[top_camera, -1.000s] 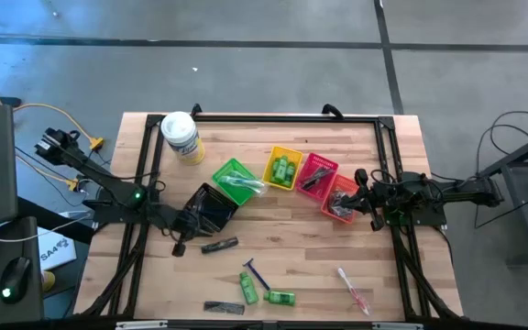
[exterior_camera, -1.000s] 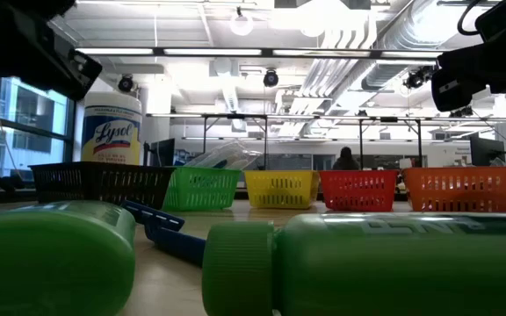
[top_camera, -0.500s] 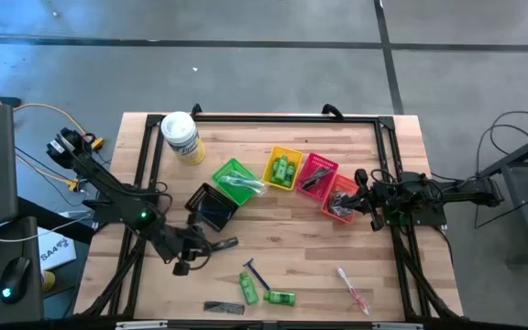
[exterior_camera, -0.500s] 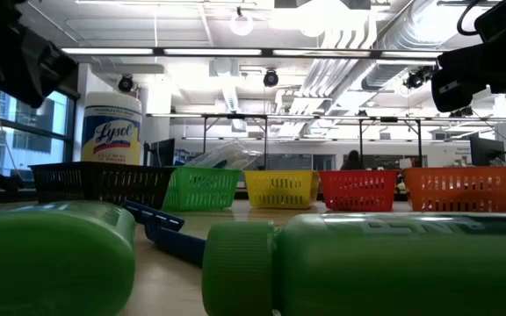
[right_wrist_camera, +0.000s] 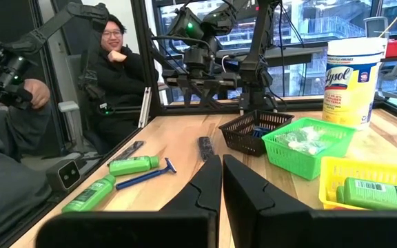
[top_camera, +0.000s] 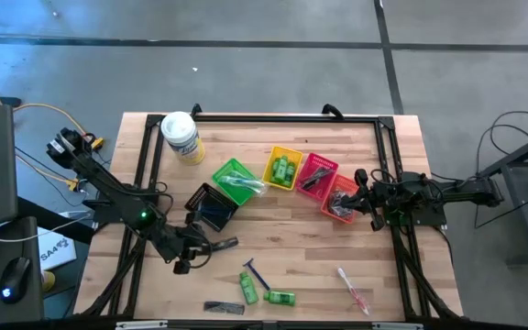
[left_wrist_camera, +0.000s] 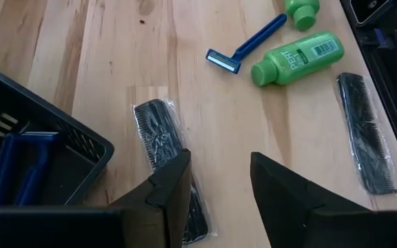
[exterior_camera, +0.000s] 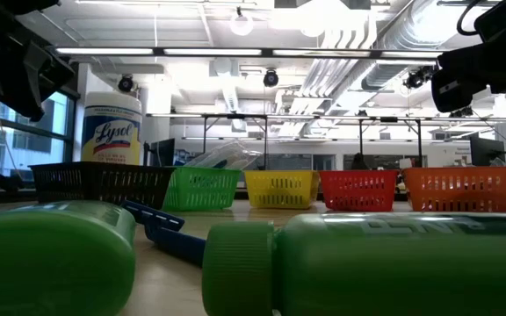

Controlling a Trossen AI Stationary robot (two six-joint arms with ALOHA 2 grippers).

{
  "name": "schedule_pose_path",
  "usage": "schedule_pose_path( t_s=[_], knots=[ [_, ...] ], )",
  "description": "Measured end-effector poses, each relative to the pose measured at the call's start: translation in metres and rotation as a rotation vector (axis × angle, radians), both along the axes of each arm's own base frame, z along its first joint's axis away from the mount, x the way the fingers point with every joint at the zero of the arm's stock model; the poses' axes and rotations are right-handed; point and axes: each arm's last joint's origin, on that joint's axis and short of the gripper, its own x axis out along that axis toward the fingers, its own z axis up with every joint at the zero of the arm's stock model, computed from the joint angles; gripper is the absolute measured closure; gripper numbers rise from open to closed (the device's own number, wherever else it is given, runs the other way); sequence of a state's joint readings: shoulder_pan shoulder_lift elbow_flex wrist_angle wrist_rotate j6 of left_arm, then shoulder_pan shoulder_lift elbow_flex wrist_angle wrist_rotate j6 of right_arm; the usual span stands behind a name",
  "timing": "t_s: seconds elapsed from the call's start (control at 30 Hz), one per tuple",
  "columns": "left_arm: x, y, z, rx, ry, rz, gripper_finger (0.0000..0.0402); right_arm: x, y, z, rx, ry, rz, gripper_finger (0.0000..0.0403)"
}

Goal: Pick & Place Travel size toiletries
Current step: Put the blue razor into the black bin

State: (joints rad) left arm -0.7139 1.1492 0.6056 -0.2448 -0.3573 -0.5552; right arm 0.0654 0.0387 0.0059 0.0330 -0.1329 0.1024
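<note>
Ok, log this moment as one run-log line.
left hand: open over wrapped black comb beside black basket | right hand: shut, empty, waiting by orange basket

Two dark, near-black robot arms are built from slim jointed segments. The left arm [top_camera: 108, 188] carries a small glowing green light partway along and thin black cables beside its links. Its claw [left_wrist_camera: 219, 189] ends in two matte black, wedge-shaped fingers with angular faceted faces. The right arm [top_camera: 429, 194] is bulkier at the wrist, and its claw [right_wrist_camera: 221, 180] has the same dark tapered fingers.
</note>
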Motion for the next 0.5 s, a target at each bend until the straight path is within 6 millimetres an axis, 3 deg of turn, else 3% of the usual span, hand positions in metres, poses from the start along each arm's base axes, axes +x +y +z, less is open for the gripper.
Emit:
schedule_pose_path(
  t_s=[0.5],
  knots=[
    [-0.0003, 0.0003, -0.0004, 0.004, 0.005, 0.0, 0.0256, 0.0, 0.0, -0.0001, -0.007, -0.001, 0.0, 0.0396]
  ],
)
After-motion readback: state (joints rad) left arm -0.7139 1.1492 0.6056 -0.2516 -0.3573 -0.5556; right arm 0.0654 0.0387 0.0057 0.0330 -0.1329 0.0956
